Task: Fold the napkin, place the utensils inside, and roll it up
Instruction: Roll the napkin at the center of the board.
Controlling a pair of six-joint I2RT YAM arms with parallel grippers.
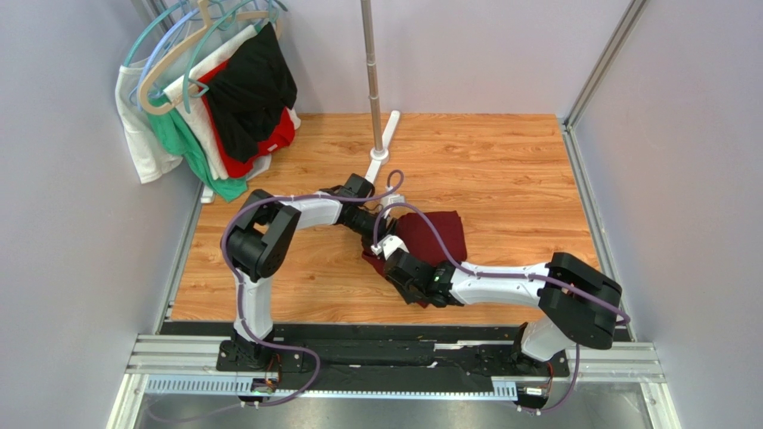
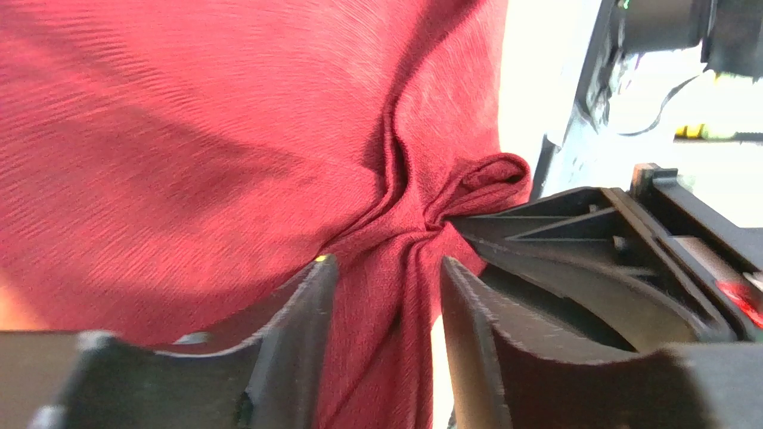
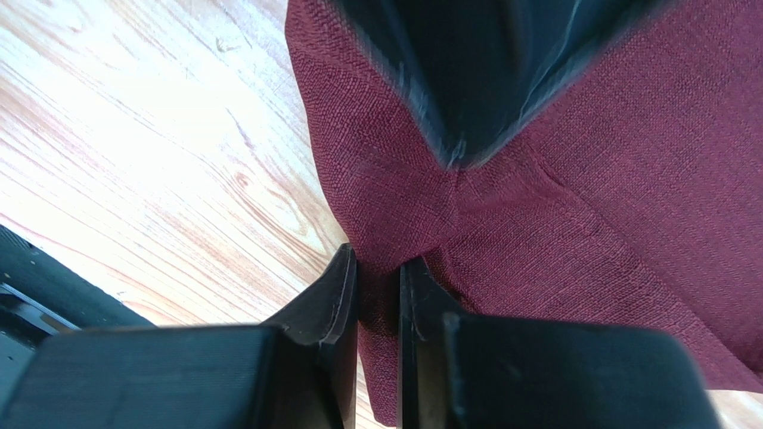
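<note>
Both pincers at the napkin's 8 o'clock edge

From overhead I see the napkin point(image 1: 436, 234) lying bunched near the middle of the table point(image 1: 501, 161), with both arms meeting at its 8 o'clock side. My right gripper point(image 3: 378, 264) is pinched tight on the cloth's edge. My left gripper point(image 2: 385, 295) stands with its jaws apart, and a raised fold of maroon cloth runs loosely between them.

Left arm point(image 1: 313, 211) and right arm point(image 1: 498, 284) — white shells, black joints, purple cables point(image 1: 421, 234).
</note>
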